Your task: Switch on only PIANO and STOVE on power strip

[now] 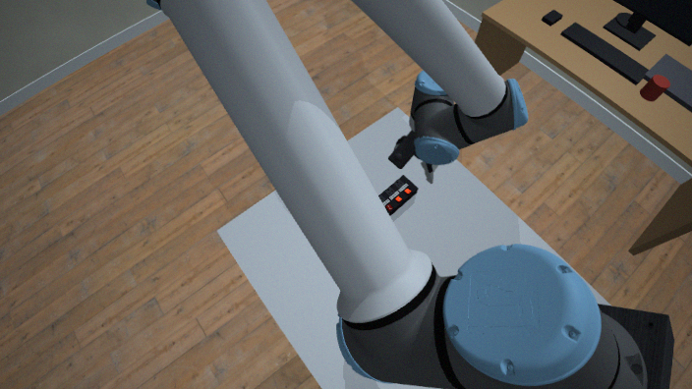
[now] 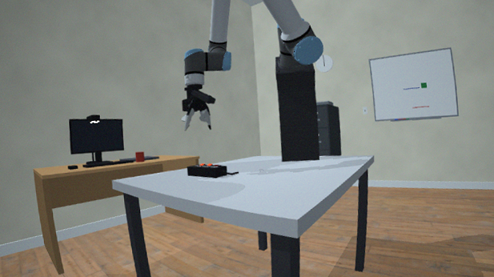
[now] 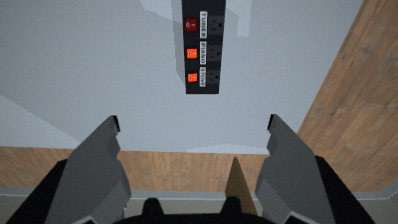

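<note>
The black power strip [image 3: 203, 46] lies face up on the grey table [image 2: 249, 186], near its far edge. In the wrist view the TUNER switch [image 3: 190, 25] is dark red, and the PIANO switch [image 3: 191, 53] and the STOVE switch [image 3: 191, 77] glow bright orange. The strip's far end is cut off by the frame. The strip also shows in the top view [image 1: 398, 194] and in the exterior view [image 2: 207, 170]. My gripper [image 3: 194, 116] is open and empty, well above the strip's near end; it also shows in the exterior view [image 2: 196, 122].
The arm's black pedestal [image 2: 297, 110] stands at the table's back. A wooden desk [image 2: 100, 180] with a monitor, keyboard and red cup stands beyond the table. The table edge and wood floor lie just past the strip.
</note>
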